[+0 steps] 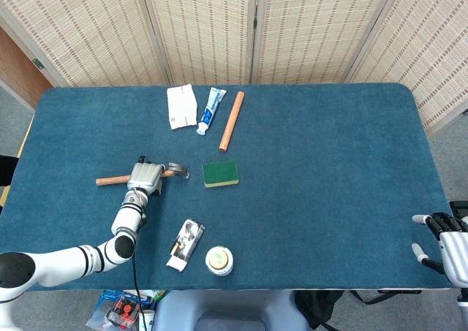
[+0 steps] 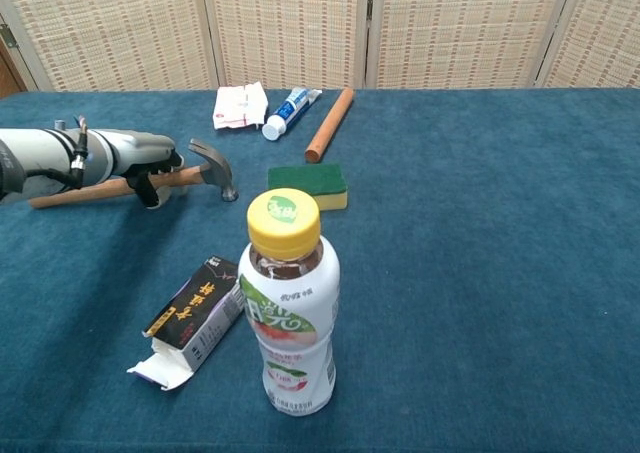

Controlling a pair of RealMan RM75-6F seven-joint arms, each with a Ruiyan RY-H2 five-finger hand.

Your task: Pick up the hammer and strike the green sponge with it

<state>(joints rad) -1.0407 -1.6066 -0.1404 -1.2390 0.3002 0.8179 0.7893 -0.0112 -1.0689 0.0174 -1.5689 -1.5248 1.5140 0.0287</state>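
Left hand [image 2: 150,163] wraps the hammer [image 2: 196,173] handle — seemingly gripping.

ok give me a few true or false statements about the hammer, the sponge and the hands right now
1. The left hand grips the hammer by its wooden handle. True.
2. The hammer head is resting on the green sponge. False: the head is beside the sponge, apart from it.
3. The right hand holds the wooden rod. False: it is at the table's near right edge, holding nothing, fingers apart.
4. The bottle stands upright. True.
5. The toothpaste tube lies between the white packet and the wooden rod. True.
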